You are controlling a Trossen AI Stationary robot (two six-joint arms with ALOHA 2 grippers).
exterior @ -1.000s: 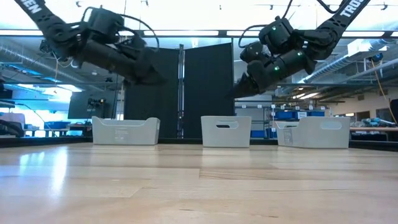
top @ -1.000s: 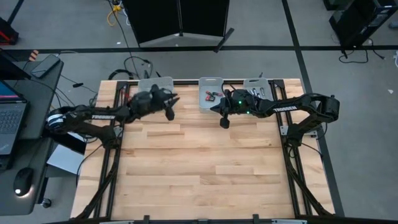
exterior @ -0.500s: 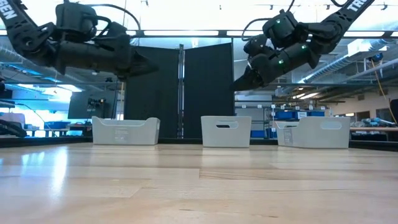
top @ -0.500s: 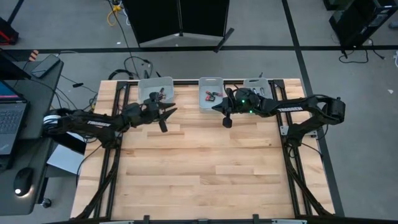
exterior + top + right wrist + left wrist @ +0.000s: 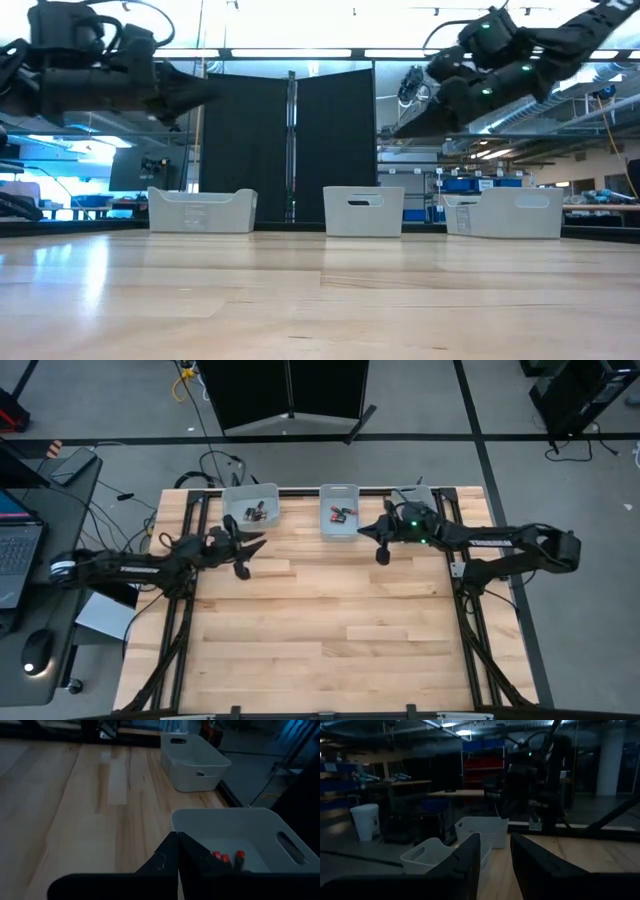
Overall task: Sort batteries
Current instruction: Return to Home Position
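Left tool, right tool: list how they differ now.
The left tool has its fingers apart; the right tool has them pressed together. The left tool hangs over bare wood near the left bin; the right tool hangs by the rim of the middle bin. Both hold nothing and hang well above the table.

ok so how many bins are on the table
3, in a row along the far edge of the table: the left bin, the middle bin and the right bin. From above, the right arm partly covers the right bin.
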